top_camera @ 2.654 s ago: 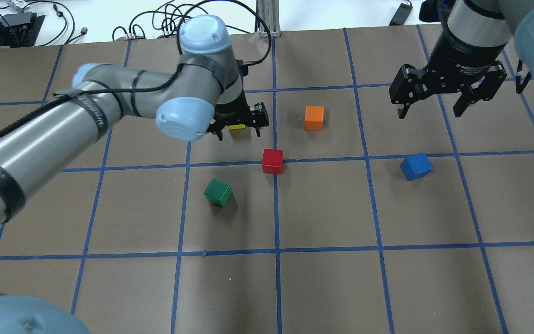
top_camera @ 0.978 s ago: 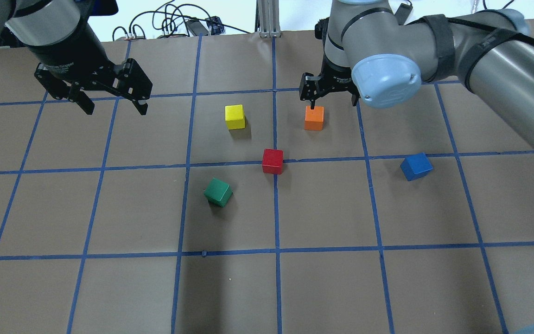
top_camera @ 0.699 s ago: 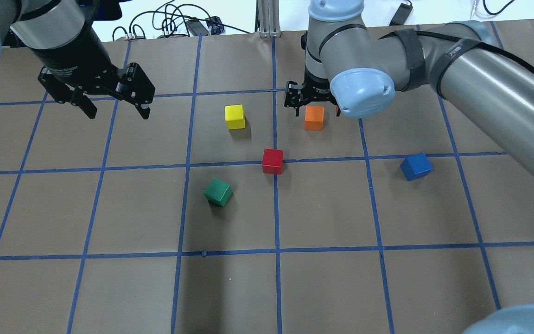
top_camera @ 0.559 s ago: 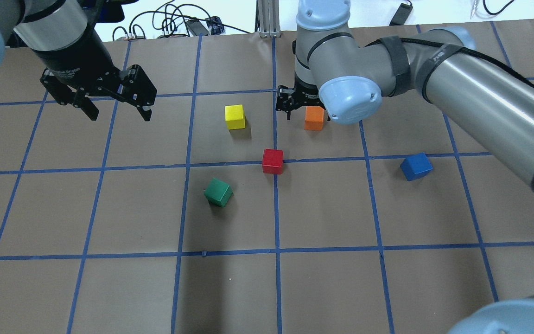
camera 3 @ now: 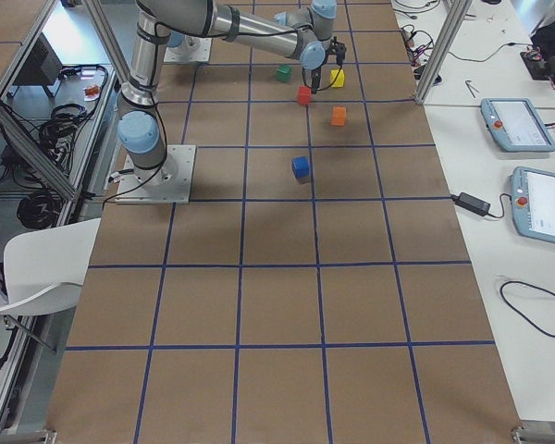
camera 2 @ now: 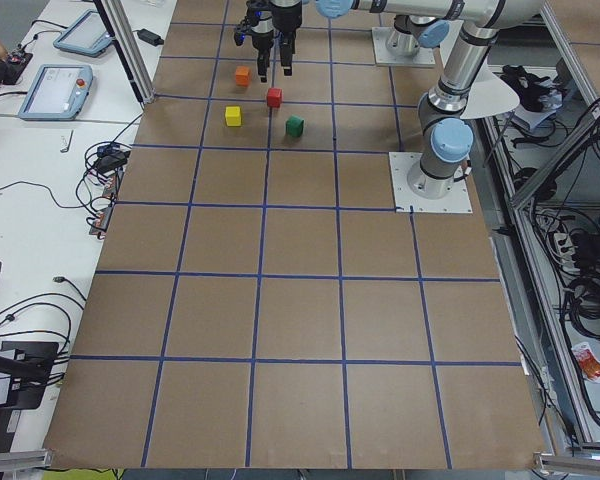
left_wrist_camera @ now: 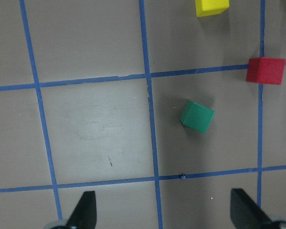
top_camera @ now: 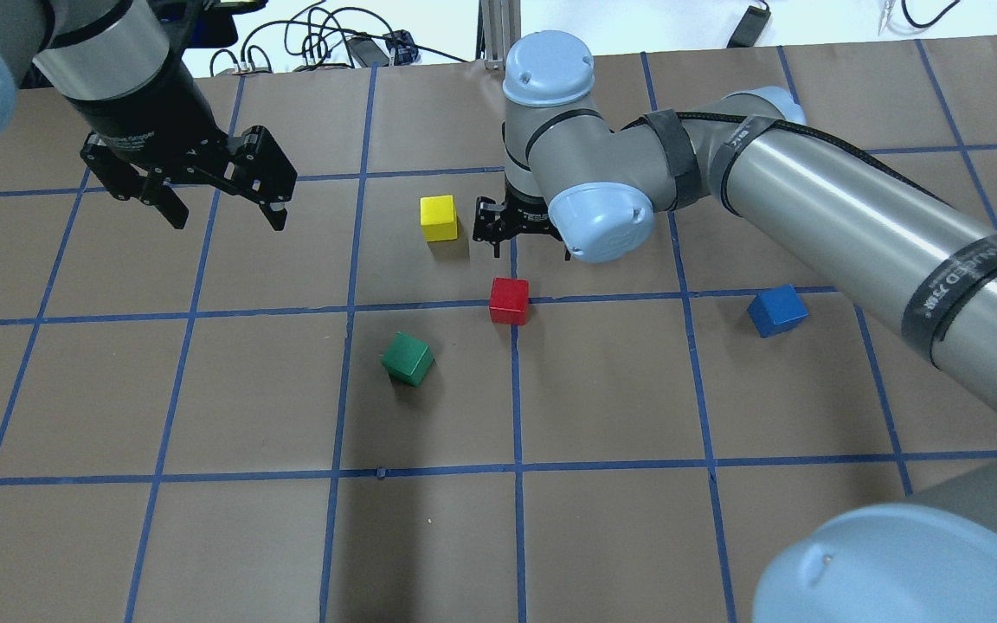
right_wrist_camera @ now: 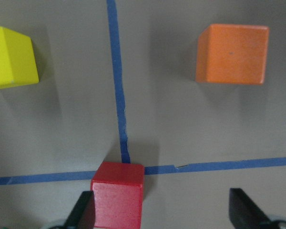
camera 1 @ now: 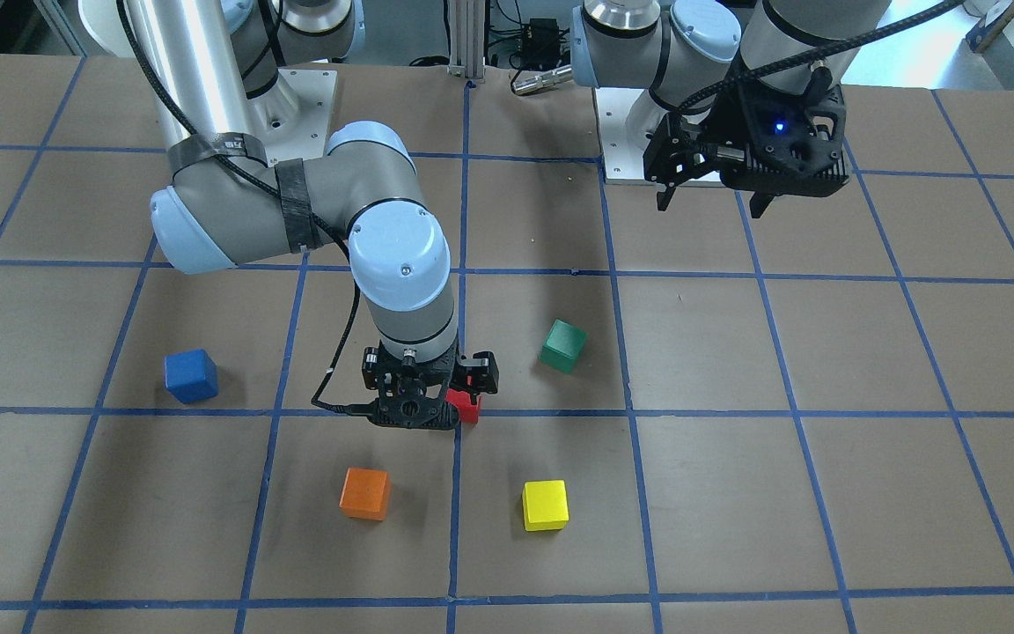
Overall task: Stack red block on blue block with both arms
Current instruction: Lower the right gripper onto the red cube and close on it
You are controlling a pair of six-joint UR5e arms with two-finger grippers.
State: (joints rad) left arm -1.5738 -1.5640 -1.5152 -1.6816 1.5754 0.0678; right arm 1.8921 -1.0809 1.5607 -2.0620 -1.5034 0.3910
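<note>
Hovering just on the far side of the red block, the right gripper has its jaws spread wide and empty. The red block sits on a crossing of blue tape near the middle of the table. The blue block lies well apart to its right, with nothing on it. The left gripper hangs high over the far left of the table, jaws wide too and holding nothing.

The main risk, as I judge it, is the line-up. In the right wrist view the red block is at the bottom edge, close against one finger rather than midway between the two. A descent from this spot could land that finger on the block's top or shove the block sideways. Closing on an off-centre cube could also twist it. The yellow block and orange block flank the gripper on the far side, so any sideways correction has to mind them. The green block sits nearer, to the left.

Compared with about half a second ago, the right gripper has swung left, away from the orange block, and its wrist joint now hides that block from overhead. The left gripper has barely shifted, and none of the blocks has moved.
</note>
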